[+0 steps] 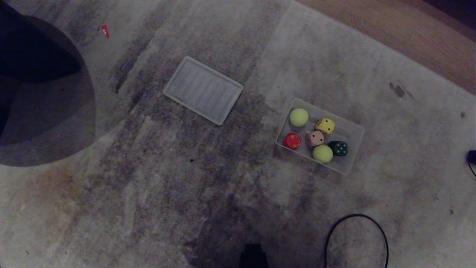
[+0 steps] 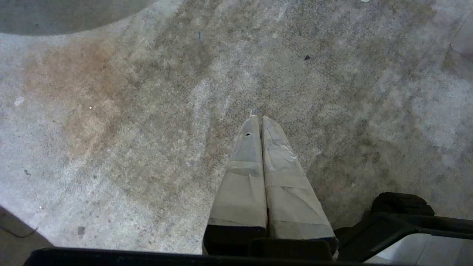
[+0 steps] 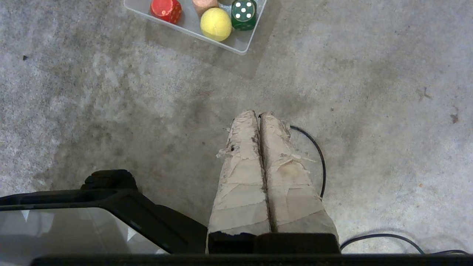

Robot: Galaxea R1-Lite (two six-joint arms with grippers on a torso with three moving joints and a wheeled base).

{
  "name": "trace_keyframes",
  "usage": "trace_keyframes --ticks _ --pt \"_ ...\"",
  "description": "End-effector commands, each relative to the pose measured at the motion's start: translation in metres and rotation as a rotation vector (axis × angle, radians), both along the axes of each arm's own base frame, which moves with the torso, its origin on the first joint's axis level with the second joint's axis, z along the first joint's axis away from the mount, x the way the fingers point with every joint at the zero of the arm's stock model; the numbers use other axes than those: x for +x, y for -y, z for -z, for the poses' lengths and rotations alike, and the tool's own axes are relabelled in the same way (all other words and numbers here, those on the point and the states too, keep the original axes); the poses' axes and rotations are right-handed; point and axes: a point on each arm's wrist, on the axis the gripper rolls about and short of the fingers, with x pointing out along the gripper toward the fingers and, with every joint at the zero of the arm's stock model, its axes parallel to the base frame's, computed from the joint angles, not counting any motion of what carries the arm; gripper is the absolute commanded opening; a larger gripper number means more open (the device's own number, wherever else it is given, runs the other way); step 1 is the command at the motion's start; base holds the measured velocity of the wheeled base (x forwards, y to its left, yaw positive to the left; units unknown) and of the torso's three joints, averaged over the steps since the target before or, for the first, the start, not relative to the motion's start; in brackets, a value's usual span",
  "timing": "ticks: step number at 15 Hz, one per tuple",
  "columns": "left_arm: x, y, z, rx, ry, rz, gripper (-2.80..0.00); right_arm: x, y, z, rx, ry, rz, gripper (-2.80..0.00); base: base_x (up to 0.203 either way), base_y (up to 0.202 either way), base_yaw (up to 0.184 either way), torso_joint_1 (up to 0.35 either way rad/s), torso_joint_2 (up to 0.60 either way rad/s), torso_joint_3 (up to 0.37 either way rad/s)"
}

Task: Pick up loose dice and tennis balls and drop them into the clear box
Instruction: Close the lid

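With both tennis balls (image 1: 299,117) and all four dice (image 1: 325,125) already seen inside the clear box (image 1: 355,131), the box lies at eleven o'clock from the nearer right gripper (image 3: 259,115), whose fingers are pressed together on nothing

Home interior, living-room floor by look. Worn grey carpet (image 1: 156,178) with dark mottled stains covers nearly whole view; rusty-brown patch near left. Wood-plank flooring (image 1: 401,33) at far right past carpet edge. Dark rounded furniture piece (image 1: 33,52) far left. Toys in clear box (image 1: 353,130) on right; ribbed plastic panel (image 1: 203,89) far of centre. Black cable (image 1: 357,230) looped near right.
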Motion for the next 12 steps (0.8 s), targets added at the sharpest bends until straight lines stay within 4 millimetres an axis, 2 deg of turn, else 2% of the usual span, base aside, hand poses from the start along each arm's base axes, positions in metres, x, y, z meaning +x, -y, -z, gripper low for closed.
trace_keyframes --ticks 1,12 --pt "0.0002 0.0001 0.0004 0.006 -0.003 0.004 -2.80 0.0003 0.0000 0.0001 0.000 -0.004 0.000 -2.80 0.000 0.000 0.000 0.000 0.00 0.000" --pt "0.0002 -0.0003 0.0001 -0.038 0.002 -0.011 -2.80 0.0003 0.0000 0.0001 0.000 -0.004 0.000 -2.80 0.000 0.000 0.000 0.001 0.00 0.012"
